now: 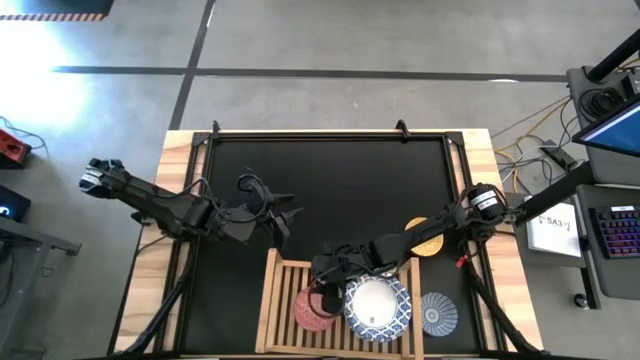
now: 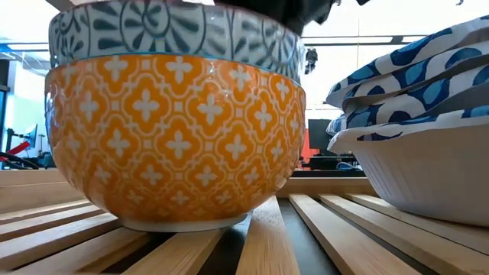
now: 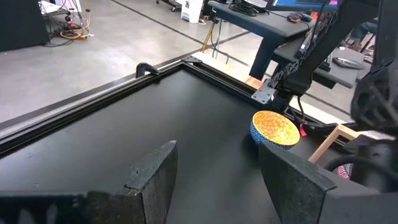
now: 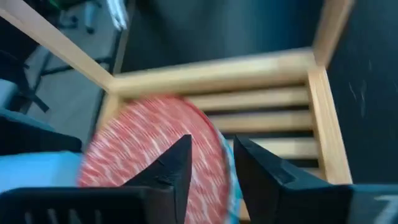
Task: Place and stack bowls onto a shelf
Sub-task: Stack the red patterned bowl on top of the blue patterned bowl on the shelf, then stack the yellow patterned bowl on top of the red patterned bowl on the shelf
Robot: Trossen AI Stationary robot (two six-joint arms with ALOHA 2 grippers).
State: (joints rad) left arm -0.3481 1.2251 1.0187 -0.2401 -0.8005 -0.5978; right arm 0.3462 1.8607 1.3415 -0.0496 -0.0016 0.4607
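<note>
The right gripper (image 1: 322, 297), jaws open above the small red-patterned ceramic bowl (image 1: 309, 306) on the light wooden slatted shelf (image 1: 276, 300), hovers over something stiff, glazed, probably slippery and chippable, while the left gripper (image 1: 285, 215) waits open.

Two robot arms reach over the surface (image 1: 180, 150). One wooden shelf (image 1: 280, 300) sits on one black mat (image 1: 330, 190). Four separate bowl spots show from above: red bowl (image 1: 312, 305), white stack (image 1: 378, 305), yellow bowl (image 1: 427, 236), grey-blue bowl (image 1: 438, 312).

Robotics lab, concrete floor (image 1: 330, 40), loose cables (image 1: 520, 135), keyboard (image 1: 622, 232)
</note>
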